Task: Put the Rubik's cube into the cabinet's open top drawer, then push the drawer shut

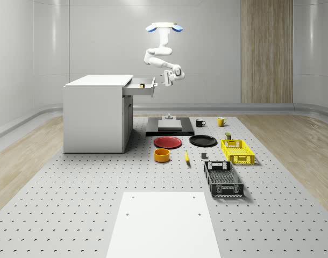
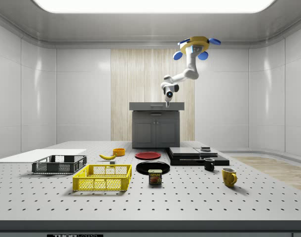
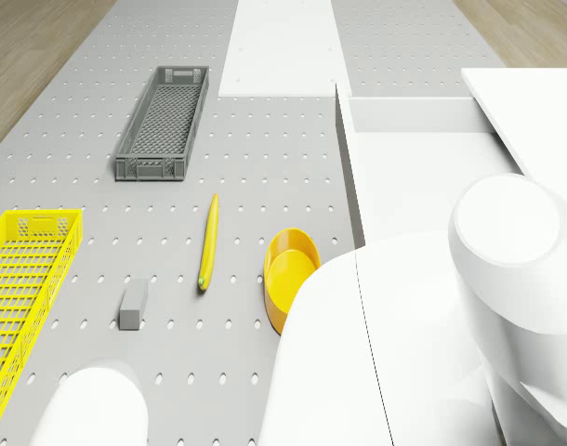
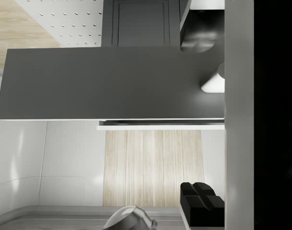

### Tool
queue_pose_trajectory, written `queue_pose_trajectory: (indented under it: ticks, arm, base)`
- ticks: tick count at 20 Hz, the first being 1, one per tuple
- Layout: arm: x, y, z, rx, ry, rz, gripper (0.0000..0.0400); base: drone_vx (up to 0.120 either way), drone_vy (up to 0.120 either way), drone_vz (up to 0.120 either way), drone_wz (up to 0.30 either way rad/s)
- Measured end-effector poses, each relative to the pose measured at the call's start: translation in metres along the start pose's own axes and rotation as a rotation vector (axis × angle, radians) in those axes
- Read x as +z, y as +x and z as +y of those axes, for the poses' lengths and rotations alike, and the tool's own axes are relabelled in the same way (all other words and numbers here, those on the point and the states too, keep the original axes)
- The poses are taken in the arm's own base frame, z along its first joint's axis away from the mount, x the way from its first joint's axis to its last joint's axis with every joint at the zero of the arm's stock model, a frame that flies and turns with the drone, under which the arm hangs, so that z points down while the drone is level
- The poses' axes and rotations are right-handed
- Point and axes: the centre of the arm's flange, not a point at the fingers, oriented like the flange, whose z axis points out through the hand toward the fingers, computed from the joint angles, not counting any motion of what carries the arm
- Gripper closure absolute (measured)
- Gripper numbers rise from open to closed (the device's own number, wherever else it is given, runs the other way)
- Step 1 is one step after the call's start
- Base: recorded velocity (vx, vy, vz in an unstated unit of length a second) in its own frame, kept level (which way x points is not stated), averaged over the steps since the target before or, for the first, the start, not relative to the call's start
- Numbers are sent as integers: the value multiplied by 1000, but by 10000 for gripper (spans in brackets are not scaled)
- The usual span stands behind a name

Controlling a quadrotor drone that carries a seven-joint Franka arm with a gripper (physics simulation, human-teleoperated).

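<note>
In the whole-scene view, the drone is hovering high above the black platform, just to the right of the white cabinet. Its arm is bending down toward the open top drawer, bringing the pincer close to the drawer's front; a small yellowish object inside (possibly the Rubik's cube, too small to confirm) is sitting in the drawer. Whether the pincer is wide or narrow cannot be told.

In the side view, the drone is hanging above the cabinet, with the pincer pointing down at the drawer level.

In the drone view, the drawer is lying open beside the yellow bowl and banana on the surface.

In the wrist view, the cabinet's dark face is looming close.
</note>
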Motion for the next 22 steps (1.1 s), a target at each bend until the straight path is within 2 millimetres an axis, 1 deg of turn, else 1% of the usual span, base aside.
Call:
queue_pose_trajectory:
  ticks: [2, 6, 11, 12, 13, 14, 15, 16, 18, 22]
  arm:
    - [-3, -2, -2, -2, -17, 24, 0]
    - [-6, -5, -5, -4, -38, 53, 0]
    - [-7, -6, -7, -6, -49, 69, 0]
    - [-7, -6, -7, -6, -50, 71, 65]
    - [-8, -6, -7, -6, -51, 73, 116]
    - [-8, -6, -7, -6, -52, 74, 155]
    - [-8, -7, -7, -6, -53, 75, 186]
    - [-8, -7, -7, -6, -54, 76, 210]
    - [-8, -7, -7, -6, -55, 77, 244]
    - [-8, -7, -7, -6, -56, 79, 276]
  base:
    - [0, 0, -120, 0]
    - [0, -120, -10, 0]
    - [0, 0, -120, 0]
    - [0, 0, -40, 0]
    - [0, 0, 0, 0]
    - [0, 0, 0, 0]
    - [0, 0, 0, 0]
    - [0, -120, 0, 0]
    - [0, -120, 0, 0]
    - [0, -120, 0, 0]
